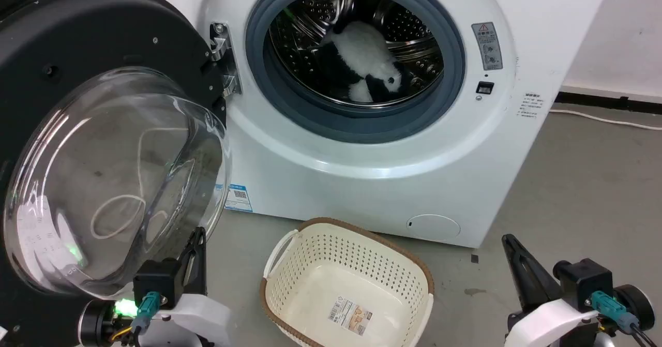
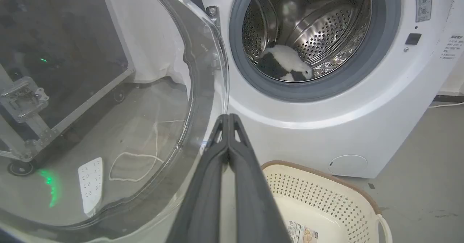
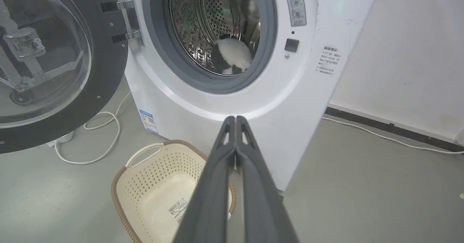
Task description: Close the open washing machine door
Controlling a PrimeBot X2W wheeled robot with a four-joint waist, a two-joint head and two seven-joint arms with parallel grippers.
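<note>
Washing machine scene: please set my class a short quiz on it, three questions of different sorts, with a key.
1. True or false: the washing machine door is shut against the washing machine.
2. What lies inside the steel drum? A) a black-and-white plush toy B) a folded towel C) nothing
3. Fill in: the left gripper has its fingers ____ (open or shut).
Key: 1 false, it is swung wide open on its hinge; 2 A; 3 shut.
</note>
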